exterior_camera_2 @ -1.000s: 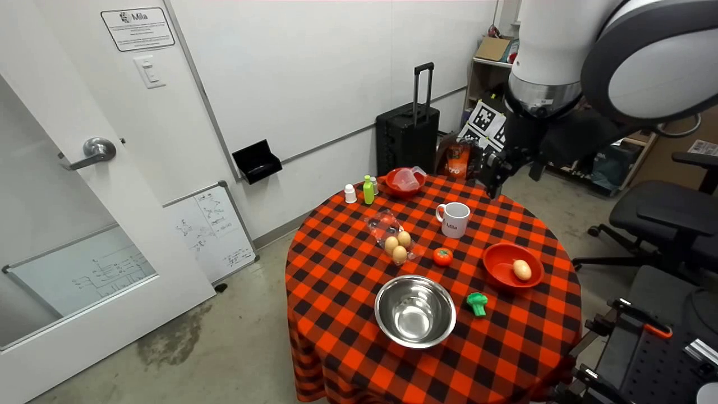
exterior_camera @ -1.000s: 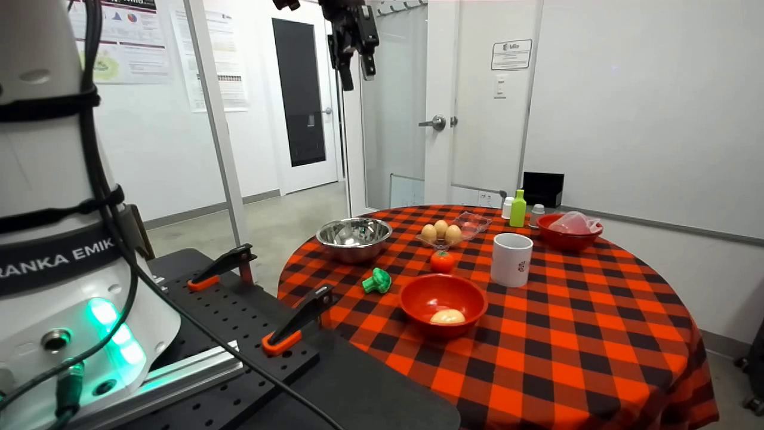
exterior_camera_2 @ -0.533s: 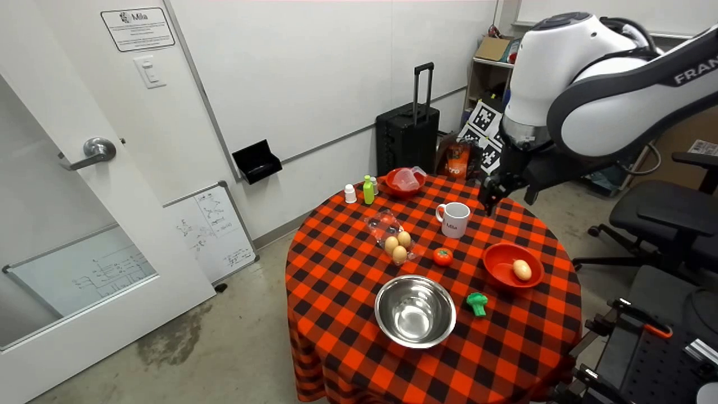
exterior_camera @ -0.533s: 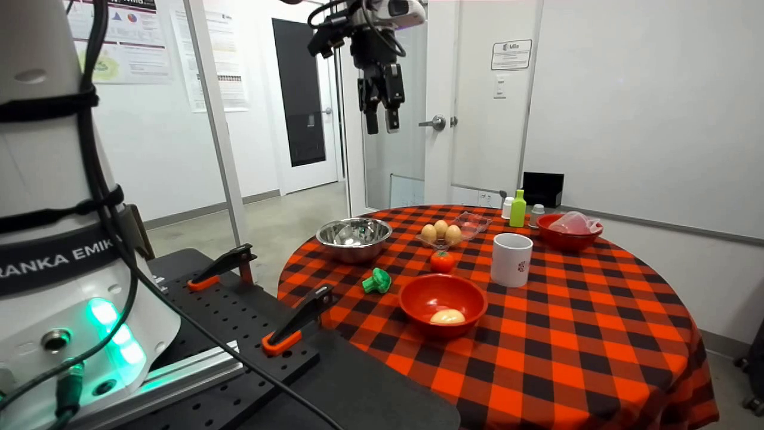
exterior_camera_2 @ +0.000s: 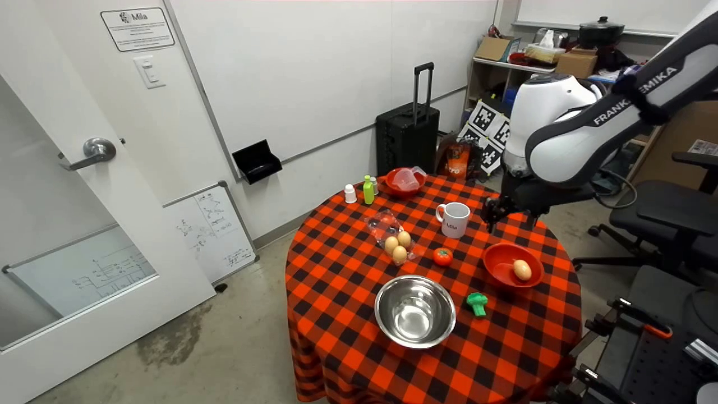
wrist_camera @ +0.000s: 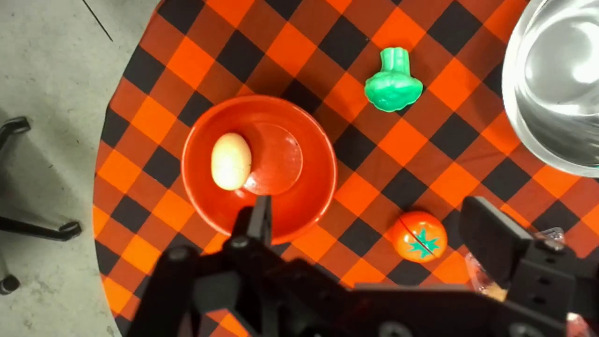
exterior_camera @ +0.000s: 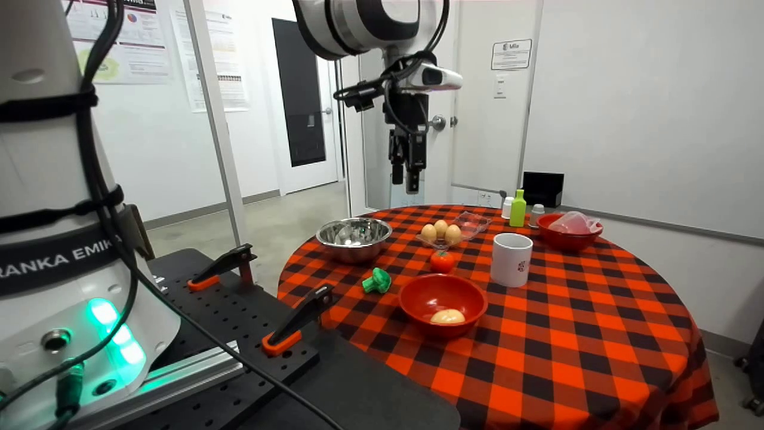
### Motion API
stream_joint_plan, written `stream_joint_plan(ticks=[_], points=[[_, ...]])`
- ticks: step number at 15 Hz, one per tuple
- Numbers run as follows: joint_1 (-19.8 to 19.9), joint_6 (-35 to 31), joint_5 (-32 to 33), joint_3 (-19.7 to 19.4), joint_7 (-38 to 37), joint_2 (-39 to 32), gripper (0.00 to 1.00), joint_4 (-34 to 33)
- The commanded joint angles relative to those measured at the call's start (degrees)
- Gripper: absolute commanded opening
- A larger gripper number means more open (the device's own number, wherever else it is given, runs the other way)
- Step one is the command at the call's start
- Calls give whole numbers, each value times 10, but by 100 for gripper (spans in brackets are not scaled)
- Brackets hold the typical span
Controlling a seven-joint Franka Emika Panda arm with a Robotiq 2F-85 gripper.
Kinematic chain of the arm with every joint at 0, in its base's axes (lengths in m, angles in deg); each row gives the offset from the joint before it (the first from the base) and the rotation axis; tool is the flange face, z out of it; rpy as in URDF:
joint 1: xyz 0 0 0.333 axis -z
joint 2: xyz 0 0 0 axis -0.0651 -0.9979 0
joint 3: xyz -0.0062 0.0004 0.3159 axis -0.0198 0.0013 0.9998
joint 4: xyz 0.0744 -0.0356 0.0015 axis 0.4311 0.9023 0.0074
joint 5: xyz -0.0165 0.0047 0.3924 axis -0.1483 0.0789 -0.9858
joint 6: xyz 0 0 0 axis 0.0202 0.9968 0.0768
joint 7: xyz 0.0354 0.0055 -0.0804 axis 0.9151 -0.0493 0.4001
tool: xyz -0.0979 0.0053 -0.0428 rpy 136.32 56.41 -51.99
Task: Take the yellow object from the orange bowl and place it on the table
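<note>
The yellow object [exterior_camera: 447, 316], a pale-yellow egg-shaped lump, lies inside the orange bowl [exterior_camera: 428, 291]. Both also show in an exterior view, the yellow object [exterior_camera_2: 522, 270] in the bowl [exterior_camera_2: 498, 259]. The bowl stands on the table [exterior_camera: 567, 334] with its red-and-black checked cloth. My gripper [exterior_camera: 405, 185] hangs above the table, apart from everything. In the wrist view my gripper [wrist_camera: 369, 203] is open and empty, its jaws wide apart. There the yellow object [wrist_camera: 231, 161] sits at the left side of the bowl [wrist_camera: 304, 164], and the left finger overlaps the bowl's lower edge.
A tomato [wrist_camera: 420, 236] and a green broccoli [wrist_camera: 394, 86] lie beside the bowl. A steel bowl [exterior_camera_2: 392, 331], several eggs [exterior_camera_2: 399, 247] in a clear carton and a white mug [exterior_camera_2: 455, 220] stand around. Another red bowl [exterior_camera: 567, 240] and a green bottle [exterior_camera: 517, 210] stand farther back.
The arm has come down toward the table; in an exterior view the gripper has also shifted right. The bowl and the yellow object have not moved.
</note>
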Motion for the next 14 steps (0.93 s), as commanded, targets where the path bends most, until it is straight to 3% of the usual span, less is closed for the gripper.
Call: stream_joint_plan(ticks=[1, 7, 14], points=[[5, -20, -79, -18, 53, -67, 100, -29], [25, -20, -176, -29, 102, -134, 100, -49], [52, -3, -165, -29, 227, -189, 100, -76]])
